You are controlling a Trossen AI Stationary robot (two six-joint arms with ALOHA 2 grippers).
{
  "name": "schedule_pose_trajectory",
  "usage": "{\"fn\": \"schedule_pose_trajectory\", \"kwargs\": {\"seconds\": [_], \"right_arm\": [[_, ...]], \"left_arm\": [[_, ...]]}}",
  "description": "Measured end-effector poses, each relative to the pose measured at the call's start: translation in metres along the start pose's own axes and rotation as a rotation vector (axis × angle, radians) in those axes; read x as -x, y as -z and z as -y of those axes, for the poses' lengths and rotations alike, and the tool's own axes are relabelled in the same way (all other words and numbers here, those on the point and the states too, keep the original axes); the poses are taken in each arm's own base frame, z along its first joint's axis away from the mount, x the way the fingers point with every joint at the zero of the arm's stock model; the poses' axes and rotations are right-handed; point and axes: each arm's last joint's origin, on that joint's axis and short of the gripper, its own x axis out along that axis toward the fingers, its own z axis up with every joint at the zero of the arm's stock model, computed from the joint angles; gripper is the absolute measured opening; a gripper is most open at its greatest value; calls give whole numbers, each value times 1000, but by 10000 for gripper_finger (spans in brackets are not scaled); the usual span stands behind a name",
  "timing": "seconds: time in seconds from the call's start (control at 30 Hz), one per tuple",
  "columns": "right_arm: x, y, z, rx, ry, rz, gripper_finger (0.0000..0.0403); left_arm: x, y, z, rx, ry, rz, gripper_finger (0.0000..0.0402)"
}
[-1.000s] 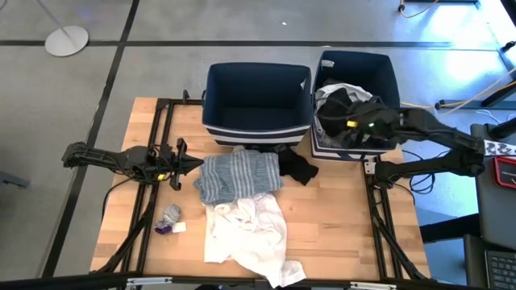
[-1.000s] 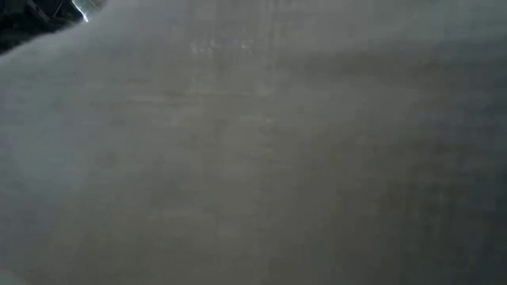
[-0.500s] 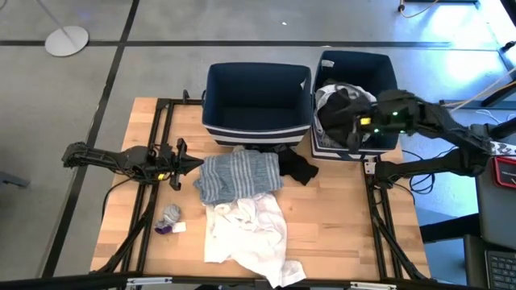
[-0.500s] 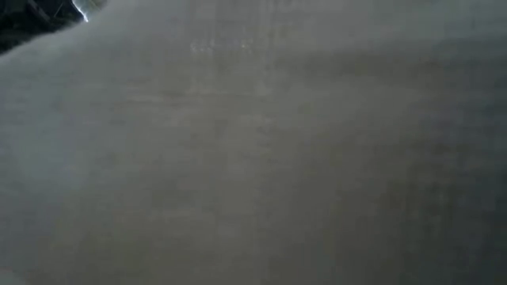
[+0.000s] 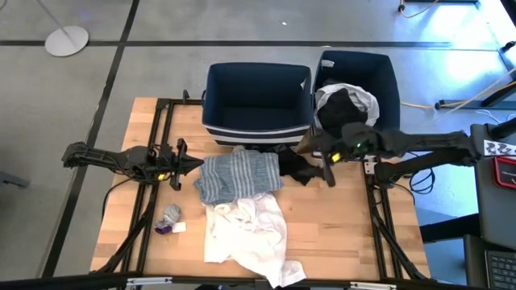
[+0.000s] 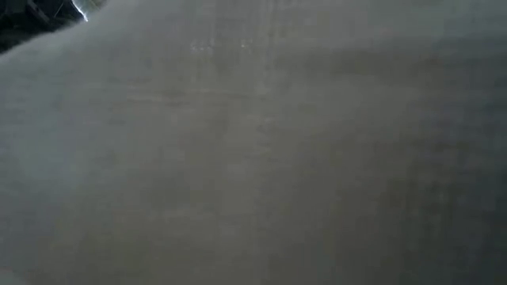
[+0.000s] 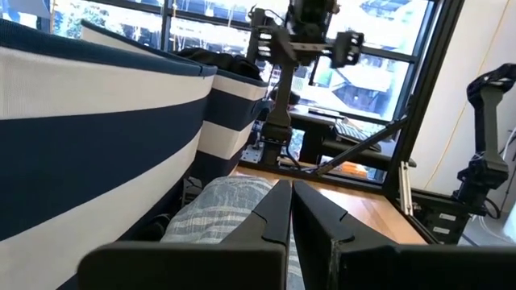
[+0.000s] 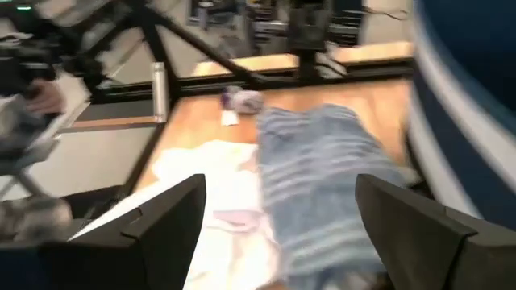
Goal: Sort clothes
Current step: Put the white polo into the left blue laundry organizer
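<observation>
At table's far edge: left bin (image 5: 256, 101) empty; right bin (image 5: 379, 76) holds black and white garments (image 5: 345, 106). Grey striped top (image 5: 239, 176), white pieces (image 5: 246, 228), black item (image 5: 297, 167) mid-table; bare wood along right edge. Right end effector (image 5: 321, 161) open, empty, over black item. Left end effector (image 5: 187, 165) closed, near left edge.

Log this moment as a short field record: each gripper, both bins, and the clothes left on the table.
right gripper: open, empty, above black garment
left gripper: shut, waiting at edge of grey striped top
left bin: looks empty
right bin: holds black and white clothes
white pieces: heaped in front of the striped top
small grey item: table's left side
</observation>
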Motion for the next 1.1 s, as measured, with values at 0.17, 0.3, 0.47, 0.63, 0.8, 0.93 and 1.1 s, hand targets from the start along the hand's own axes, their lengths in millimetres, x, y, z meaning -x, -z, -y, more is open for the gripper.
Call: {"fn": "schedule_pose_trajectory", "kwargs": {"seconds": [0.17, 0.3, 0.47, 0.63, 0.8, 0.93, 1.1], "right_arm": [[-30, 11, -20, 41, -100, 24, 321], [-62, 25, -37, 68, -135, -21, 321], [-101, 47, -55, 78, -184, -70, 321], [-137, 71, -70, 97, -230, -83, 321], [-166, 94, -71, 114, -200, -82, 321], [-181, 110, -66, 165, -122, -110, 321], [-198, 131, -60, 265, 11, -139, 321]], "left_arm": [[0, 0, 0, 2, 1, 3, 4], [0, 0, 0, 12, 1, 2, 4], [0, 0, 0, 13, 1, 3, 4], [0, -1, 0, 12, 1, 7, 4], [0, -1, 0, 12, 2, 8, 4], [0, -1, 0, 13, 2, 8, 4], [0, -1, 0, 13, 2, 8, 4]]}}
